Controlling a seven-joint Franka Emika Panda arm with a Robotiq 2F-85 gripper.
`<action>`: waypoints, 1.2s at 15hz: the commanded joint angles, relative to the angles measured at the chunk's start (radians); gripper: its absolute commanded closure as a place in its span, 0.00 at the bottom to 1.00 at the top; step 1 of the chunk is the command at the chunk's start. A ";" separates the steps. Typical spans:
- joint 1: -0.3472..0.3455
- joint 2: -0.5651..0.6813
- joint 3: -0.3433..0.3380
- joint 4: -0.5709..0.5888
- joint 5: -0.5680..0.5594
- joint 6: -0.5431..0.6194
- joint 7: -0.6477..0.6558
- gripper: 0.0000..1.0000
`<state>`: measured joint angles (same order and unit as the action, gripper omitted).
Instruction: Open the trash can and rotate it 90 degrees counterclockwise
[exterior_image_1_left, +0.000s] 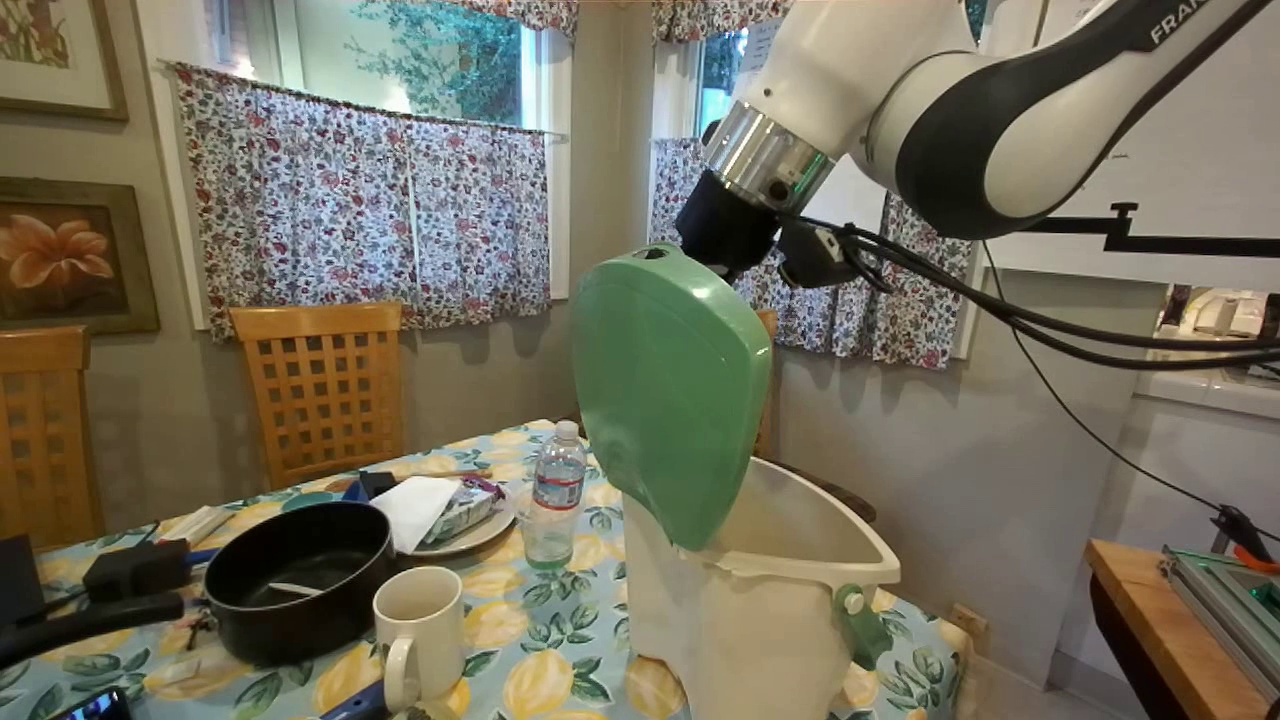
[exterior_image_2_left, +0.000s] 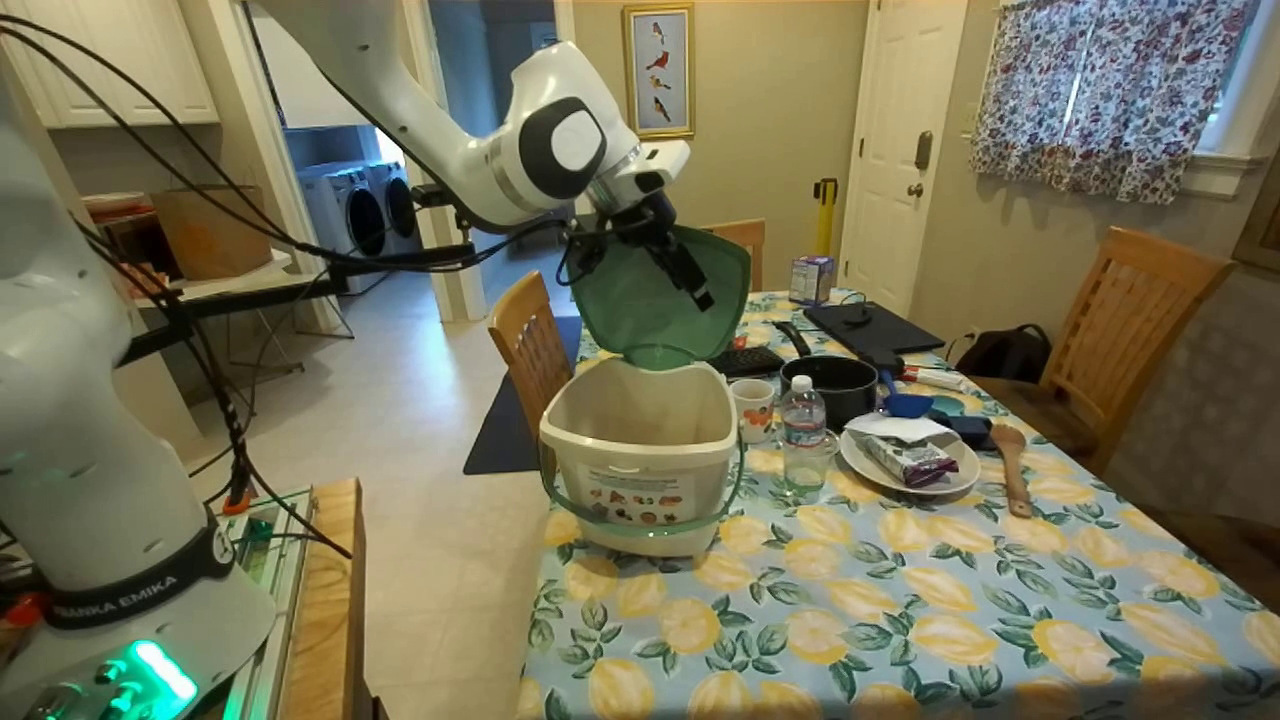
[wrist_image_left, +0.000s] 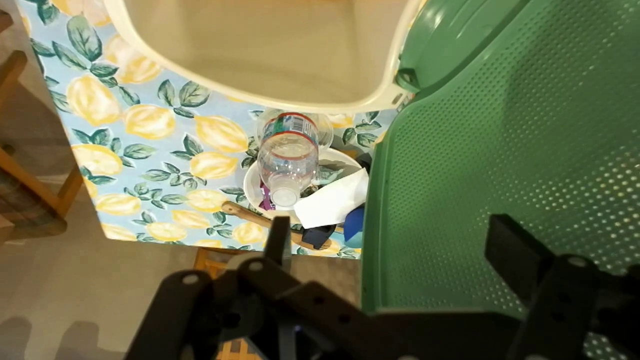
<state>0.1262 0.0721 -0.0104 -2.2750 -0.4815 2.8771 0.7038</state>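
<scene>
The lid (exterior_image_2_left: 640, 310) stands raised above the bin (exterior_image_2_left: 640, 490) in both exterior views, so the turn looks like the step to set up. Your claw (wrist_image_left: 392, 245) is spread wide with nothing gripped, in front of the lid's inner face; whether it touches that face is hard to tell from here. Draw back clear of the lid before you drop, since a bump could swing it down. Then you might pinch the rim (exterior_image_2_left: 645, 455) at a corner and walk it round slowly, base flat, as the bin will likely slide easily. Going counterclockwise should bring its printed side towards the bottle (exterior_image_2_left: 803, 420), at the bin's 3 o'clock in an exterior view, so watch that gap. The bin sits upright on the tabletop (exterior_image_2_left: 900, 620): from the claw, it lies at 11 o'clock in the wrist view, with the lid at 2 o'clock; in an exterior view it is below, at about 6 o'clock.
</scene>
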 joint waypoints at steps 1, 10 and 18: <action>-0.001 -0.030 0.011 -0.025 0.036 0.006 -0.033 0.00; 0.000 -0.058 0.028 -0.048 0.021 0.001 -0.017 0.00; 0.001 -0.122 0.020 -0.088 -0.065 -0.079 0.084 0.00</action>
<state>0.1259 0.0084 0.0102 -2.3261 -0.4997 2.8308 0.7317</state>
